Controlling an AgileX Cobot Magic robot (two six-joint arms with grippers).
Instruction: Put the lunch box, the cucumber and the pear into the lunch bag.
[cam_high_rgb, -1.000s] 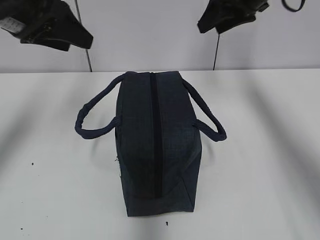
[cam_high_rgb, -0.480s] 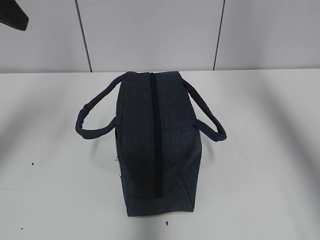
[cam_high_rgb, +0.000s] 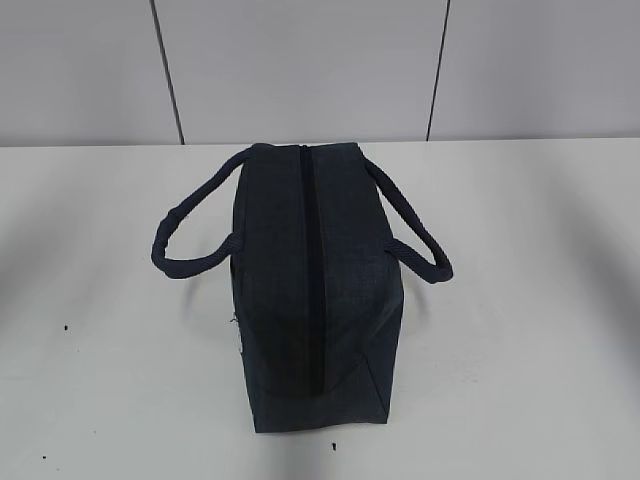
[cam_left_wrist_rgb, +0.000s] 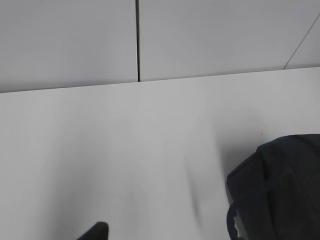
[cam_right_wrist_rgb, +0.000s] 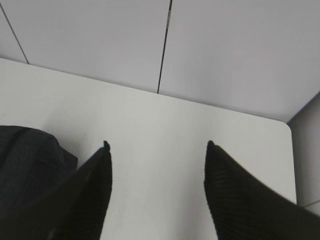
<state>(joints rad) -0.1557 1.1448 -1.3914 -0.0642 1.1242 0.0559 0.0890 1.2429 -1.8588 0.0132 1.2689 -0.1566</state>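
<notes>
Bag shut, both grippers clear of it

Bag position: the lunch bag (cam_high_rgb: 312, 290) stands mid-table (cam_high_rgb: 520, 300), its long axis running from the near edge toward the far edge, one end close to the far edge. The zipper (cam_high_rgb: 310, 270) lies along the top as an unbroken dark line, so the bag appears closed; no lining shows. One loop handle (cam_high_rgb: 185, 245) droops to the left, the other (cam_high_rgb: 415, 230) to the right.

Contents: the lunch box, the cucumber and the pear appear in no view. Whether they sit inside cannot be told from the outside.

End effectors: neither arm shows in the exterior view. The right gripper (cam_right_wrist_rgb: 157, 150) has its fingers well apart over bare table, nothing between them; the bag lies to its left. Of the left gripper only a dark tip shows at the bottom edge of its wrist view, so its state cannot be read there; the bag lies to its right. Which arm is nearer cannot be judged.

Backdrop: grey panelled wall beyond the far edge.
</notes>
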